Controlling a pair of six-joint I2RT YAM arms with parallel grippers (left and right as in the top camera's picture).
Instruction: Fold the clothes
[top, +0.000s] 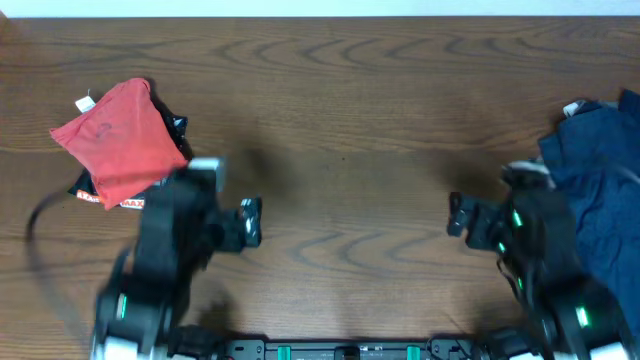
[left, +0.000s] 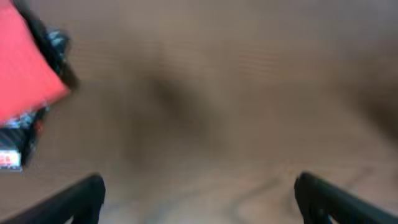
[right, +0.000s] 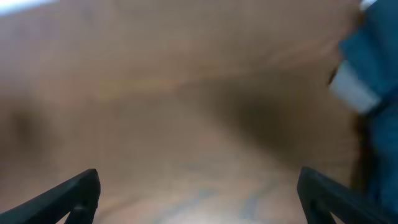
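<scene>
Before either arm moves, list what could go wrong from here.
1. The arm of the left gripper stands close beside the red shirt lying on the black shirt; a swing could knock that stack askew.
2. The navy shirt lies crumpled at the right edge of the table, partly out of frame; the open right gripper may pinch several layers or drag it off.

A brown wooden table (top: 340, 100) bears a folded coral-red shirt (top: 120, 140) atop a black shirt (top: 178, 128) at its left. A rumpled navy shirt (top: 600, 190) lies at its right edge.
</scene>
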